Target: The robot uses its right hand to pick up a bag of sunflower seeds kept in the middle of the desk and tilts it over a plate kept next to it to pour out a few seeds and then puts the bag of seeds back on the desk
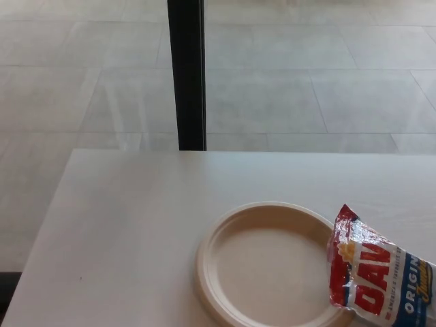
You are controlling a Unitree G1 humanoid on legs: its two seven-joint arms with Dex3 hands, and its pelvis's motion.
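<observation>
No robot hand shows, so its state is unknowable. The seed bag [378, 276] overlaps the plate [211, 272] rim near the table's [122, 218] front edge; grasping seemingly comes next.

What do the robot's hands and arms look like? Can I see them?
Not in this picture. No arm or hand shows anywhere. You can only see the white desk, a cream plate and the red, white and blue seed bag resting over the plate's right edge.

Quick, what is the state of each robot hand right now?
Left hand: not in view.
Right hand: not in view; the seed bag overlaps the plate rim.
</observation>
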